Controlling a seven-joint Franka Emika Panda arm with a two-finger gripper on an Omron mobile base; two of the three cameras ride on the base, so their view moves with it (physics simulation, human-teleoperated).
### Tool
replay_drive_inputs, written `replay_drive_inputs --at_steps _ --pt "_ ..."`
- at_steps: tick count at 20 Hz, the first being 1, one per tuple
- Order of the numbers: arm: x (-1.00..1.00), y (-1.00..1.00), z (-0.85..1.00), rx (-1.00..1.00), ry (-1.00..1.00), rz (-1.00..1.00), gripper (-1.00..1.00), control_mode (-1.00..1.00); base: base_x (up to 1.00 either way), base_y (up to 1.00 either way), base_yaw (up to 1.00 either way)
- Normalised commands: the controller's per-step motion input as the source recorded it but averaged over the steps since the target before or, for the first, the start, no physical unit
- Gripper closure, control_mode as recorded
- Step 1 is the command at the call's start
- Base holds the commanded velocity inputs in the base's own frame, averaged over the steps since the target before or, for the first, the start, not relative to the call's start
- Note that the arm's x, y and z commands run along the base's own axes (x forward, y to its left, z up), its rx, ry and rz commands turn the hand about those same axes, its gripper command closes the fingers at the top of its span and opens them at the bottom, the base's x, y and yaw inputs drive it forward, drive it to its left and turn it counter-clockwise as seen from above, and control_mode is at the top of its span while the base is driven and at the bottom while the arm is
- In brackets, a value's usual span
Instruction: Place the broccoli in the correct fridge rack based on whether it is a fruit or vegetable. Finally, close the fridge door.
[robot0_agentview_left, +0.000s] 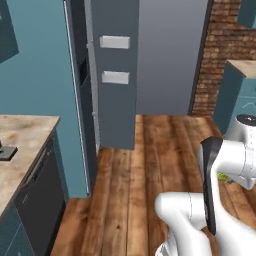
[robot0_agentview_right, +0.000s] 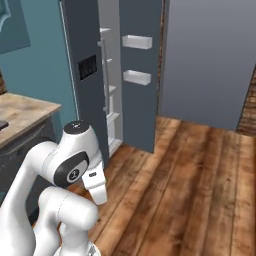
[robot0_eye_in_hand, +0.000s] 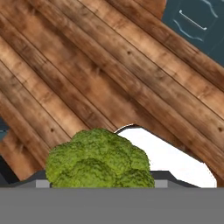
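Observation:
The broccoli (robot0_eye_in_hand: 98, 162), a bumpy yellow-green clump, sits at the bottom of the hand view between the gripper (robot0_eye_in_hand: 98, 180) tips, which it largely hides; the gripper looks shut on it, above the wooden floor. A sliver of the green broccoli (robot0_agentview_left: 223, 176) peeks out behind my forearm. The fridge door (robot0_agentview_right: 139, 75) stands open, with two white bins on its inner face, and appears as the fridge door (robot0_agentview_left: 117, 75) from the left. White fridge racks (robot0_agentview_right: 113, 88) show inside the compartment, well ahead of the hand.
The matching door with the black display (robot0_agentview_right: 87, 67) stays closed left of the opening. A stone counter (robot0_agentview_left: 22, 137) over dark cabinets lies at the left. A brick wall (robot0_agentview_left: 222, 50) and teal cabinet (robot0_agentview_left: 235, 95) stand at the right. Wooden floor (robot0_agentview_right: 190, 175) stretches ahead.

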Motion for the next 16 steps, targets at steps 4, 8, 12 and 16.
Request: replay_drive_inputs --at_steps 4,8,12,16 --pt "0.00 0.00 0.00 0.00 0.00 0.00 1.00 1.00 1.00 -0.36 0.00" --pt "0.00 0.00 0.00 0.00 0.00 0.00 1.00 1.00 1.00 -0.36 0.00" --pt "0.00 0.00 0.00 0.00 0.00 0.00 1.00 1.00 1.00 -0.30 0.00" --pt "0.00 0.00 0.00 0.00 0.00 0.00 1.00 1.00 1.00 -0.24 0.05"
